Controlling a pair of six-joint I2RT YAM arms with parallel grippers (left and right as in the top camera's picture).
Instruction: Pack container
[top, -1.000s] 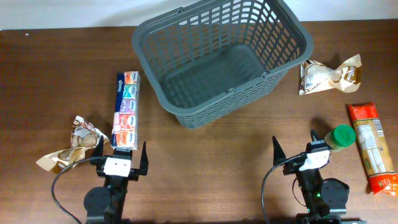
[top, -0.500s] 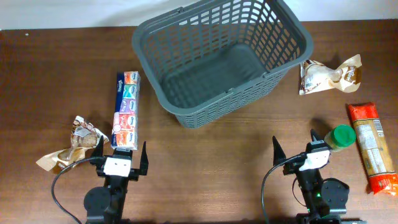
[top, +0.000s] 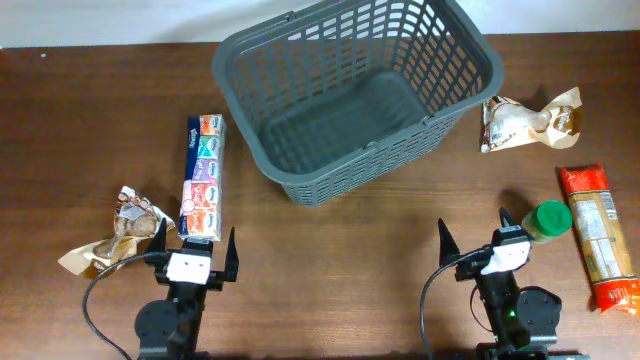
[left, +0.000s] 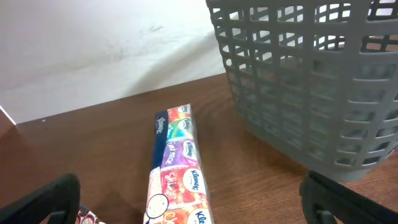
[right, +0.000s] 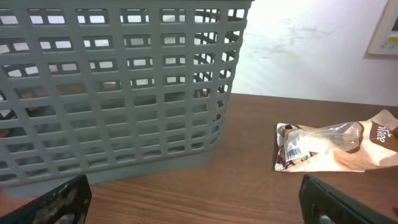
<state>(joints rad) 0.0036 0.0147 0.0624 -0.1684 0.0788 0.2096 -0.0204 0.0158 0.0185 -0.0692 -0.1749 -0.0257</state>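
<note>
The dark grey lattice basket (top: 455, 40) stands empty at the back middle of the table; it shows too in the left wrist view (left: 298, 74) and the right wrist view (right: 118, 93). A long pack of tissue packets (top: 203, 175) lies left of it, right in front of my left gripper (top: 195, 246), which is open and empty (left: 186, 202). My right gripper (top: 475, 232) is open and empty near the front edge (right: 193, 202). A beige snack bag (top: 528, 122) lies right of the basket, also in the right wrist view (right: 336, 146).
A crumpled snack wrapper (top: 115, 240) lies beside the left gripper. A green-lidded jar (top: 548, 220) stands just right of the right gripper. A long orange pasta packet (top: 598, 235) lies at the far right edge.
</note>
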